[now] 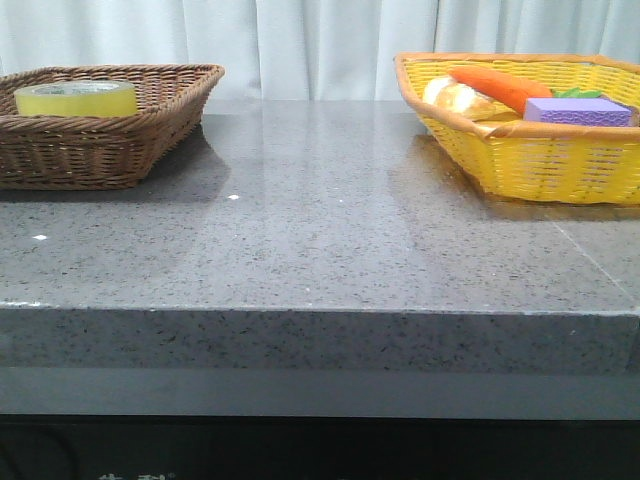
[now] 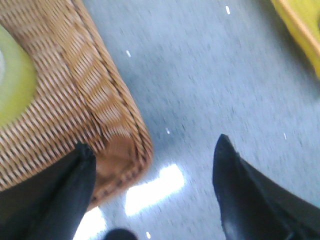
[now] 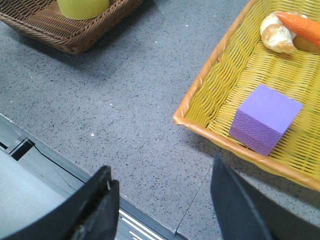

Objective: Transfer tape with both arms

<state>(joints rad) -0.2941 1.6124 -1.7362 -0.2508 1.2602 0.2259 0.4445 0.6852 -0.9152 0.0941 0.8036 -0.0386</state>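
Observation:
The yellow tape roll (image 1: 75, 98) lies in the brown wicker basket (image 1: 100, 150) at the table's back left. It also shows in the left wrist view (image 2: 12, 87) and the right wrist view (image 3: 82, 7). My left gripper (image 2: 152, 150) is open and empty, above the brown basket's corner (image 2: 115, 145) and the grey tabletop, with the tape off to one side. My right gripper (image 3: 162, 175) is open and empty above the table's front edge, beside the yellow basket (image 3: 210, 90). Neither arm shows in the front view.
The yellow wicker basket (image 1: 540, 160) at the back right holds a purple block (image 1: 578, 110), a carrot (image 1: 500, 88) and a pale bread roll (image 1: 455, 97). The grey stone tabletop (image 1: 320, 220) lies between the two baskets.

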